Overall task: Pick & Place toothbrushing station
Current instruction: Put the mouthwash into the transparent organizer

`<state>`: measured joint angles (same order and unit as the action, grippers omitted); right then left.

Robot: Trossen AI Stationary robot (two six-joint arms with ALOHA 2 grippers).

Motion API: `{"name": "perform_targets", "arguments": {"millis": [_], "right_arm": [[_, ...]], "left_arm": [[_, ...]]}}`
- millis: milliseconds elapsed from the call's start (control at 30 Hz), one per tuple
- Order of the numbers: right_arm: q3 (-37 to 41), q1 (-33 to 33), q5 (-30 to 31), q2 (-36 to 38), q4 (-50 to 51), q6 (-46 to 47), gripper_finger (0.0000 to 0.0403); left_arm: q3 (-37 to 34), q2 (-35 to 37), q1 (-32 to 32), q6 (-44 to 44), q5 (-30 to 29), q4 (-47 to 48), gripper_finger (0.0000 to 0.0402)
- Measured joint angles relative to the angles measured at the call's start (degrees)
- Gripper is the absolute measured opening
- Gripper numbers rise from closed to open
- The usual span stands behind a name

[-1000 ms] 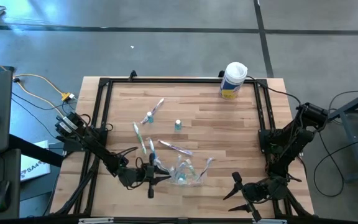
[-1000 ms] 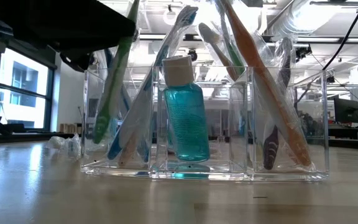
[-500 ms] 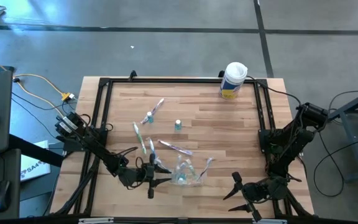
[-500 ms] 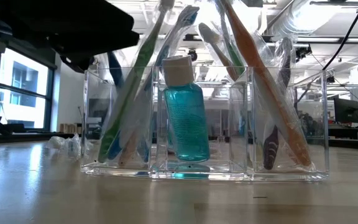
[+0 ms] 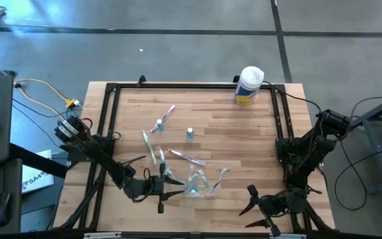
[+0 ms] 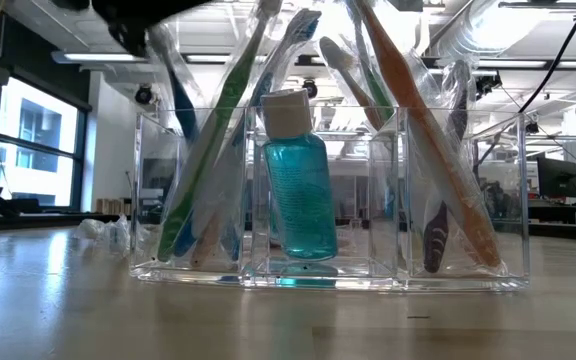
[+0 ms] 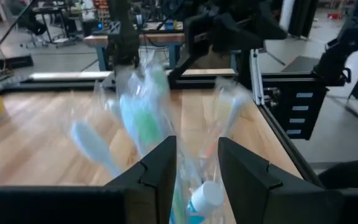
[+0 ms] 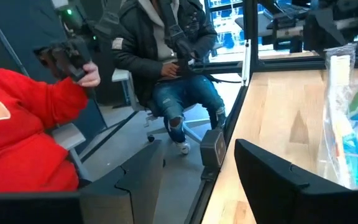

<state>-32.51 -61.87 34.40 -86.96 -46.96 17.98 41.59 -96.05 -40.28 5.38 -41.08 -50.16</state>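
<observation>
The clear plastic holder (image 5: 199, 187) stands near the table's near edge; in the low view (image 6: 368, 281) it has three compartments. A teal bottle (image 6: 298, 200) stands in the middle one, and wrapped toothbrushes lean in the outer ones, among them a green-handled one (image 6: 208, 160) and an orange one (image 6: 428, 140). Several loose toothbrushes (image 5: 156, 156) and small white-capped teal bottles lie on the table behind the holder. My left gripper (image 5: 163, 189) is open just left of the holder and above it; its wrist view (image 7: 197, 180) looks onto the brush heads. My right gripper (image 5: 252, 201) waits open at the near right.
A large white canister with a yellow label (image 5: 249, 85) stands at the far right corner. A black frame (image 5: 111, 119) borders the table. Beyond the near edge, a person in red (image 8: 17, 124) and a seated person (image 8: 173, 50) are near.
The green-handled toothbrush in the holder's left compartment has tipped over, and its head now leans toward the middle compartment. My left gripper has then risen and drawn back from the holder, almost out of the low view.
</observation>
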Motion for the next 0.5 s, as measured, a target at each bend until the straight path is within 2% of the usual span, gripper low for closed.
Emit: {"name": "perform_targets", "arguments": {"millis": [333, 500], "right_arm": [[0.0, 0.0, -0.4, 0.0, 0.0, 0.2, 0.0193], [0.0, 0.0, 1.3, 2.1, 0.1, -4.3, 0.0193]], "left_arm": [[2.6, 14.1, -5.0, -0.8, 0.0, 23.1, 0.0120], [2.7, 19.6, -5.1, -0.6, 0.0, 33.8, 0.0120]]}}
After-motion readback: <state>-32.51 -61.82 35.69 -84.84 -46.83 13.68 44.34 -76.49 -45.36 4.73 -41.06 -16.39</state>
